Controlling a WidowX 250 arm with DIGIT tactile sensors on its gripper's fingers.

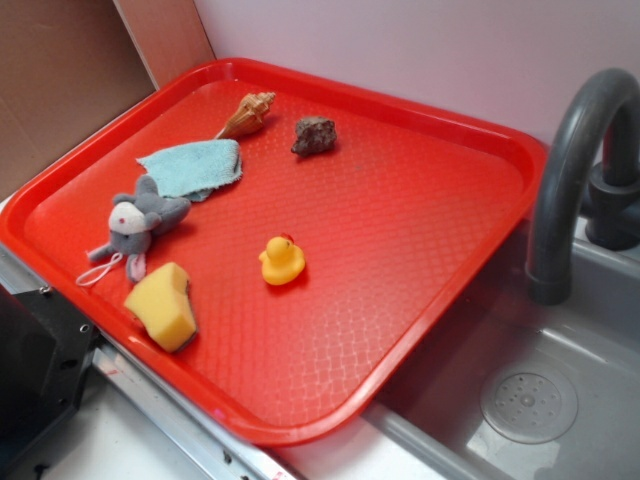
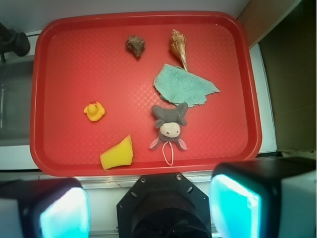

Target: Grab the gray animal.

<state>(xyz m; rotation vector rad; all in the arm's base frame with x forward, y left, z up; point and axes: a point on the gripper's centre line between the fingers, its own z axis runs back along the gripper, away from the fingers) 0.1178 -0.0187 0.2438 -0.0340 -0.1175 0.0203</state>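
Note:
The gray plush mouse (image 1: 140, 224) lies on the red tray (image 1: 420, 260) near its left edge, white face and red nose up, with its thin white loop cord (image 1: 98, 272) trailing toward the tray's front rim. It also shows in the wrist view (image 2: 169, 124), below the blue cloth. My gripper (image 2: 148, 210) is high above the tray's near edge, well clear of the mouse. Its two cyan-padded fingers (image 2: 233, 206) stand wide apart and hold nothing. The gripper does not show in the exterior view.
On the tray are a yellow rubber duck (image 1: 282, 260), a yellow sponge (image 1: 163, 305), a light blue cloth (image 1: 192, 167), a seashell (image 1: 248, 114) and a gray-brown rock (image 1: 314, 135). A gray sink (image 1: 540, 400) with a faucet (image 1: 575, 170) lies to the right.

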